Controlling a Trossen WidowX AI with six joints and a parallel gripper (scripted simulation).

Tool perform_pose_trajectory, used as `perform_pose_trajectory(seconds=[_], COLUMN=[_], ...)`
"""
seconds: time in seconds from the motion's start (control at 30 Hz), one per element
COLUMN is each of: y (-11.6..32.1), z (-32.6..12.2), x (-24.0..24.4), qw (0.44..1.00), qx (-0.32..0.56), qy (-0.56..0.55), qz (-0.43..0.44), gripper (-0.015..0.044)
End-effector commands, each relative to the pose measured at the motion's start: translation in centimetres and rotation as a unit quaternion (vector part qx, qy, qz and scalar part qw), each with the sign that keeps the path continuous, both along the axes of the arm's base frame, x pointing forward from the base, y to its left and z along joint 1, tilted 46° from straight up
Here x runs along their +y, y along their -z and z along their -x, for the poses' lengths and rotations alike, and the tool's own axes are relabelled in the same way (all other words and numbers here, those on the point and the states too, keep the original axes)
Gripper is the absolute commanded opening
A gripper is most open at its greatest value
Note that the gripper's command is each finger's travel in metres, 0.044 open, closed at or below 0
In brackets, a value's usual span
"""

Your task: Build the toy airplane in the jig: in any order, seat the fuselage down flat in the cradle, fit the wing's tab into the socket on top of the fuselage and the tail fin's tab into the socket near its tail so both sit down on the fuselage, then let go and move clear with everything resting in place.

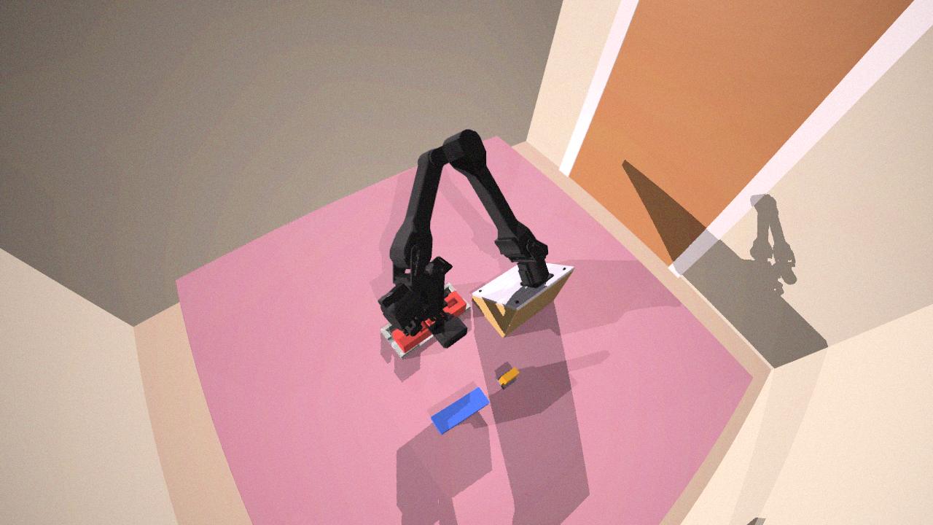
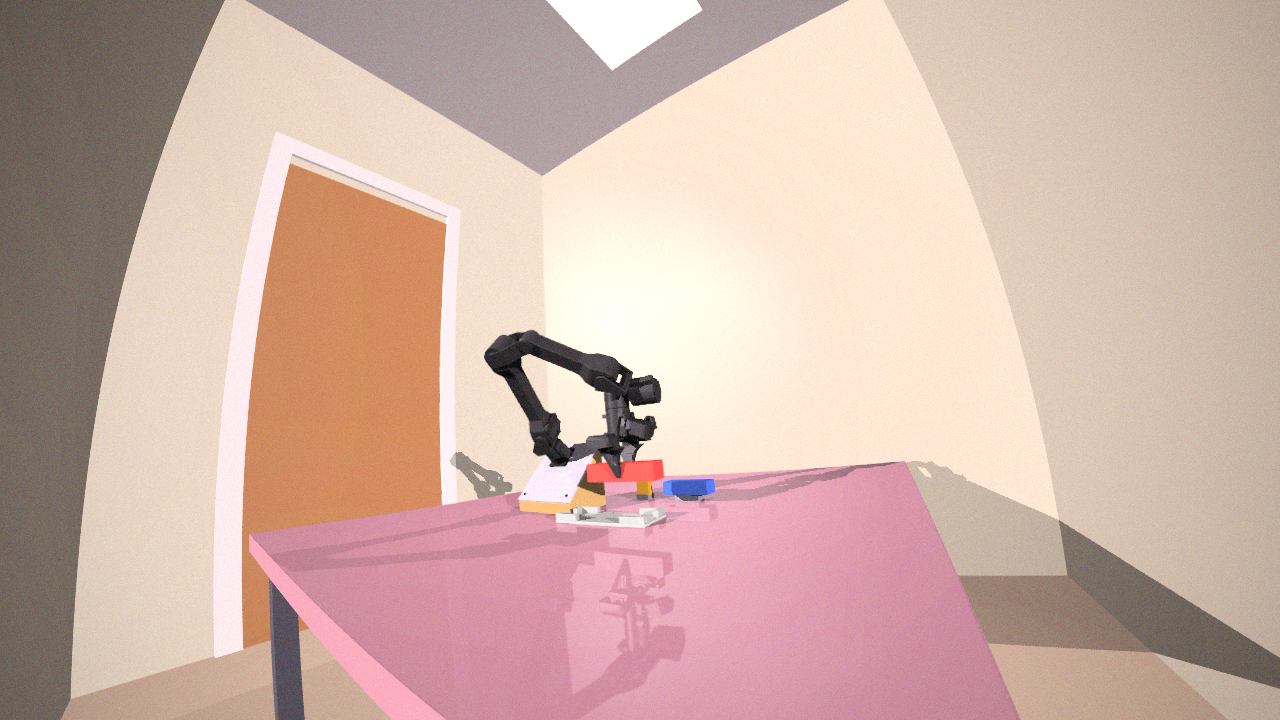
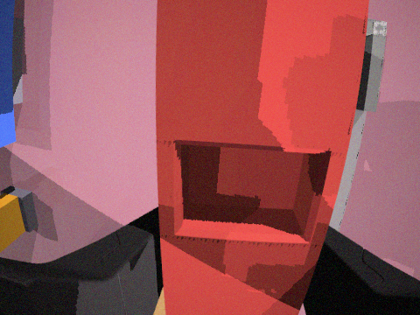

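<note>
My gripper (image 2: 620, 468) (image 3: 236, 215) is shut on the red fuselage (image 1: 405, 340) (image 2: 640, 471) (image 3: 210, 79), gripping its two sides beside an open socket. The fuselage hangs roughly level above the pale grey cradle (image 2: 626, 519) (image 3: 372, 83), with a gap below it in the exterior view. In the wrist view it hides most of the cradle; a strip shows along its right side. The blue wing (image 1: 460, 410) (image 2: 689, 488) (image 3: 6, 57) rests raised on its grey tab. The orange tail fin (image 1: 509, 375) (image 2: 643, 488) (image 3: 10, 220) stands near it, with a dark grey tab.
The arm's wedge-shaped base (image 1: 502, 285) (image 2: 552, 481), white on top with yellow sides, stands beside the cradle. All of it is on the pink table (image 1: 280, 326) (image 2: 805, 608). The wing and tail fin lie on the cradle's far side in the exterior view.
</note>
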State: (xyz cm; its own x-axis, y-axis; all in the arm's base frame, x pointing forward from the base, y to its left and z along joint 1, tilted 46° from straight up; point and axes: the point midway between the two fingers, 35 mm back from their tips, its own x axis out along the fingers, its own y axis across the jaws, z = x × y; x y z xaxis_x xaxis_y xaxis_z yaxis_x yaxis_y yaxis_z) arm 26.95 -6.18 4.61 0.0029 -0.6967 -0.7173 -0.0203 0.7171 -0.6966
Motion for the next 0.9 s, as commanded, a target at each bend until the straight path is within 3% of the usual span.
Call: perform_pose_trajectory(seconds=[0.0, 0.37, 0.6, 0.87], y=[-0.4, -1.3, -1.2, -1.3], z=[0.5, 1.6, 1.6, 1.6], x=[-1.3, -4.1, -4.1, -4.1], qw=[1.000, 1.000, 1.000, 1.000], qx=[0.006, 0.020, 0.020, 0.020], qy=[-0.007, -0.018, -0.018, -0.018], qz=[0.005, 0.014, 0.014, 0.014], gripper=[0.0000, 0.0000, 0.0184, 0.0196])
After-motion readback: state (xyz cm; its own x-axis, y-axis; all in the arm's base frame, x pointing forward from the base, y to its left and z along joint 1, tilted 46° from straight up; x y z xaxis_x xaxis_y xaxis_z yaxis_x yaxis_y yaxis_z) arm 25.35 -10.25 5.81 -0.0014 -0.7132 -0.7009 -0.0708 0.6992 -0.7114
